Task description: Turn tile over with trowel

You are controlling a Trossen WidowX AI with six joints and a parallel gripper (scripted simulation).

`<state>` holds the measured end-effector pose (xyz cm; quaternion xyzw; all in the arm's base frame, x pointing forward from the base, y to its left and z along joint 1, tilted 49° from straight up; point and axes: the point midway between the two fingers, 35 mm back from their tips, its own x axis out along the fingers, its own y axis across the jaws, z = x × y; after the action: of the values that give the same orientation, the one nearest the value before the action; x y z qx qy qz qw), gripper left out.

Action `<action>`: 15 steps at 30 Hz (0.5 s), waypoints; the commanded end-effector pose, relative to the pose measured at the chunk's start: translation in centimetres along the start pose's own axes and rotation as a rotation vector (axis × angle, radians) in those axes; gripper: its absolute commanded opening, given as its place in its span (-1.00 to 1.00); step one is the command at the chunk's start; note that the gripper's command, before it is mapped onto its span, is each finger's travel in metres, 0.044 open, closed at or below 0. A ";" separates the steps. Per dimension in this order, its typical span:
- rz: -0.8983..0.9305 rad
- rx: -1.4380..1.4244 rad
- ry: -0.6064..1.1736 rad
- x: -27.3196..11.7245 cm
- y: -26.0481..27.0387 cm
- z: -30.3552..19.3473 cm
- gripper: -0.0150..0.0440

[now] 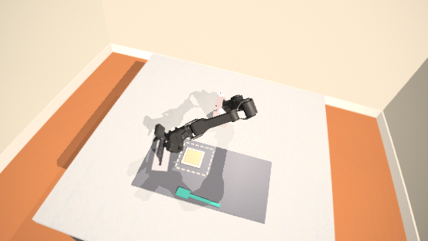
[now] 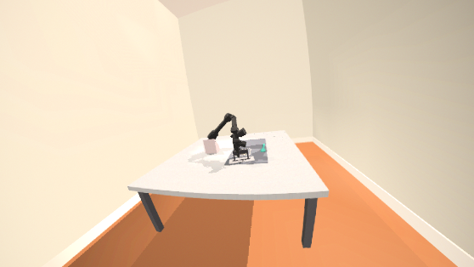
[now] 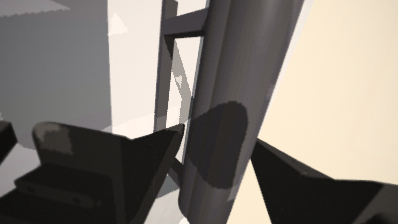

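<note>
Starting at the left of the top view, showing the small trowel (image 1: 164,166) (image 2: 251,159) (image 3: 245,50), with its pale plate lying low over the left end of the grey mat (image 1: 247,173) (image 2: 259,158) and its dark handle standing above the plate. Positioning the black gripper (image 1: 159,147) (image 2: 241,158) (image 3: 216,134) directly over this trowel, with fingers spreading wide on both sides of the handle and not clamping it; being unable to tell whether either finger is touching. Proceeding rightward, finding the tile (image 1: 192,157) lying flat inside the dashed outline (image 1: 210,162), with a yellow face and whitish border facing up. Continuing toward the near edge of the mat, finding a teal tool (image 1: 182,193) (image 2: 263,148) lying with its broad end leftward and its narrow handle pointing right. Ending with the black arm (image 1: 215,122) (image 2: 228,116), reaching leftward from beside a pink block (image 1: 219,103) (image 2: 210,146) on the white table (image 1: 295,127) (image 2: 225,183).
</note>
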<state>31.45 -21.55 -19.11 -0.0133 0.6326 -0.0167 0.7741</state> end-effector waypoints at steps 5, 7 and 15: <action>-0.003 0.003 0.002 0.0 0.0 0.0 0.53; -0.003 0.002 0.002 -0.2 0.0 0.0 0.53; -0.002 0.001 0.002 -3.2 -0.1 0.1 0.53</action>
<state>31.47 -21.80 -16.80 -0.0143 0.6291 -0.0208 0.7769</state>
